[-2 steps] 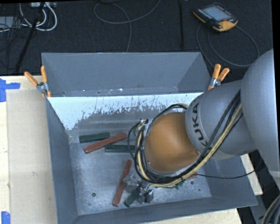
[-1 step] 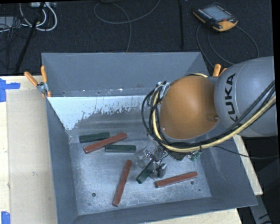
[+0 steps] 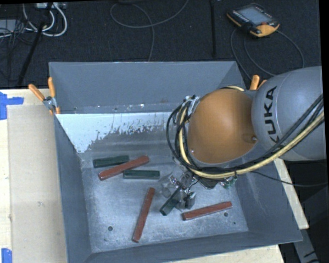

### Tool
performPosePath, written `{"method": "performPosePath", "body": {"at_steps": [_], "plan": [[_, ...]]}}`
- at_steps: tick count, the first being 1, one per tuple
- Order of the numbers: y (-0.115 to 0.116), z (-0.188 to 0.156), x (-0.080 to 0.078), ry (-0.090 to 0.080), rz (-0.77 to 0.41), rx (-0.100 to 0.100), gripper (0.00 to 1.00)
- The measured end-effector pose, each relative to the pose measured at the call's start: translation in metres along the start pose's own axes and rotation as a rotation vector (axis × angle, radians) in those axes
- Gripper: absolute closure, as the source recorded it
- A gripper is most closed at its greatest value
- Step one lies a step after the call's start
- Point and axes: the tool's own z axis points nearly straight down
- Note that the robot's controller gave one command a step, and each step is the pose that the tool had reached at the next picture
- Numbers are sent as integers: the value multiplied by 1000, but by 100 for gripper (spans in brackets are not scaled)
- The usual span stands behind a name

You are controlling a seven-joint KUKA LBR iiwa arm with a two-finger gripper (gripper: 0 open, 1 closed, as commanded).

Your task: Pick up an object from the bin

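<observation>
From the camera view above the grey metal bin, the robot arm reached in from the right, its rounded orange wrist cover and looped cables hanging over the bin's right half. The end effector sat low over the bin floor, right of centre, at the upper end of a short dark green flat stick that lay tilted there. Whether the end effector was open or closed on that stick could not be told. Just to the right lay a reddish-brown flat bar, and to the left a longer reddish-brown bar stood slanted. Three more sticks, two dark green and one reddish-brown, lay together further left near the back slope. Doing this step well would probably mean closing across the green stick's narrow width, near its middle rather than its tip, then lifting straight up so neither neighbouring bar got nudged or dragged along.
</observation>
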Motion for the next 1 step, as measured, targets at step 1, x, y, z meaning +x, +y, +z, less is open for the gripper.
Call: {"method": "performPosePath", "body": {"at_steps": [1], "plan": [[13, -42, 15, 8, -9, -5, 100]]}}
